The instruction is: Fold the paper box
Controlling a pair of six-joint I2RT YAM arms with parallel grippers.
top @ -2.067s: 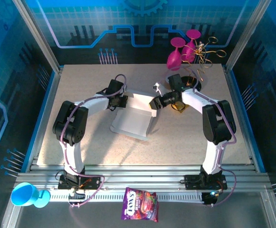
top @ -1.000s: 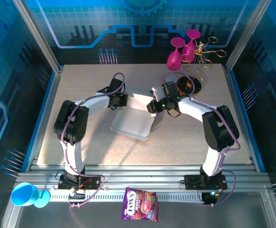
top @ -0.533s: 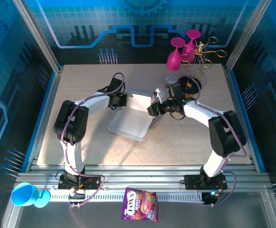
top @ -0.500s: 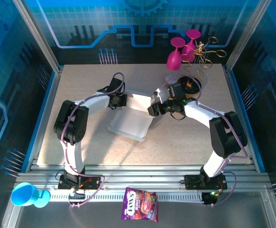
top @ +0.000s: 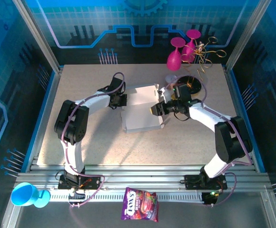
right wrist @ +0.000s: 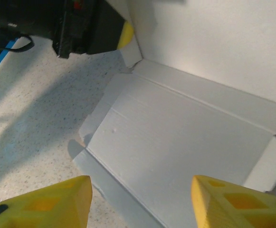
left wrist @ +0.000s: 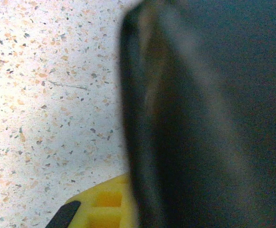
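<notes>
paper box [top: 142,116] now farther right

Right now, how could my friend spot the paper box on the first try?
Look at the middle of the speckled table. The paper box lies there, open with one panel raised. It is plain white cardboard, unlike the pink goblets behind it and the purple candy bag out front.

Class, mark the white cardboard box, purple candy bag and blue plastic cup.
White cardboard box [top: 140,116]: top view, base panel.
Purple candy bag [top: 140,205]: top view, front.
Blue plastic cup [top: 24,194]: top view, bowl.
</notes>
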